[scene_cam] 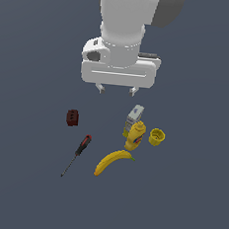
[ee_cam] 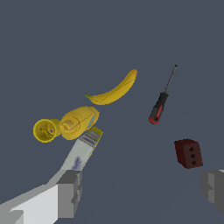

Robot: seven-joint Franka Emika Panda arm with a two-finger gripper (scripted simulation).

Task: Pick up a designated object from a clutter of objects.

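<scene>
Tool spread wide, holding nothing, hanging above tabletop.
Screwdriver well apart, flat between dark-red block and banana.

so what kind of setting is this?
Most likely a simulated pick-from-clutter bench: a flat, featureless grey surface, a white gripper hanging open, and loose items such as a screwdriver and banana.
</scene>
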